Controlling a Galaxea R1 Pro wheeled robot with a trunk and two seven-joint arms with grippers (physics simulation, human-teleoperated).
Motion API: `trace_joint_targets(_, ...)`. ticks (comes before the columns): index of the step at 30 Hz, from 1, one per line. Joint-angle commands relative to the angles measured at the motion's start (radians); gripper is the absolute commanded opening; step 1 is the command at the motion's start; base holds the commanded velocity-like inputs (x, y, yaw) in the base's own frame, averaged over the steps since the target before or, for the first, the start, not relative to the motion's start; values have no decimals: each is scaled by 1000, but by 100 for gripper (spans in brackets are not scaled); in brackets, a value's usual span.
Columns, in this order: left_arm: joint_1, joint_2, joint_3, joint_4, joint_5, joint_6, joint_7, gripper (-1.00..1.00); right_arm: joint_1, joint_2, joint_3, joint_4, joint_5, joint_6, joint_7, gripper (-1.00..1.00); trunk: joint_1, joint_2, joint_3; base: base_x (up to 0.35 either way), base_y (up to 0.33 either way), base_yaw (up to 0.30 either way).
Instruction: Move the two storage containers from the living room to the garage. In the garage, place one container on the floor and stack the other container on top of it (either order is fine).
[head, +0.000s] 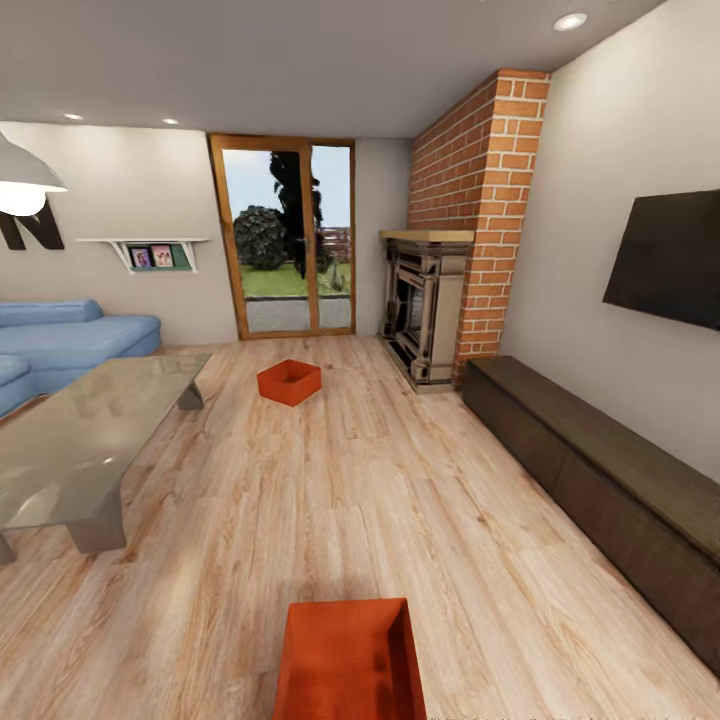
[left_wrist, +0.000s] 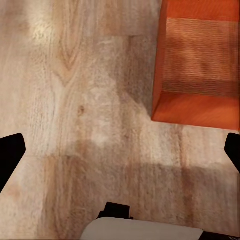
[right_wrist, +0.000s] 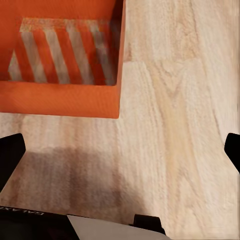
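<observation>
Picking up the near orange-red open-topped rectangular bin (head: 348, 660) on the light wood plank floor (head: 400, 500) calls for straddling it squarely, left gripper (left_wrist: 120, 147) and right gripper (right_wrist: 120, 147) both spread and empty, minding the grey glass coffee table (head: 80, 440) beside the far bin (head: 289, 381).

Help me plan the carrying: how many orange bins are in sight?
2: one orange bin on the wood floor right below the camera, another farther off toward the glass doors.

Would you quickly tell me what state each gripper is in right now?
Left gripper: open, holding nothing, above the wood floor beside the near storage container.
Right gripper: open, holding nothing.
</observation>
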Motion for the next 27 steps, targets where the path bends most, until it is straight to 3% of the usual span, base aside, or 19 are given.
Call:
trace_joint_targets(1,-1,0,4,3,-3,-6,2,100,-1,0,0,1,4,-3,-1,100,0,-1,-1,0,0,-85)
trace_joint_targets(17,-1,0,4,3,-3,-6,3,100,-1,0,0,1,4,-3,-1,100,0,-1,-1,4,1,-16)
trace_joint_targets(27,-1,0,4,3,-3,-6,3,100,-1,0,0,1,4,-3,-1,100,0,-1,-1,165,59,-1)
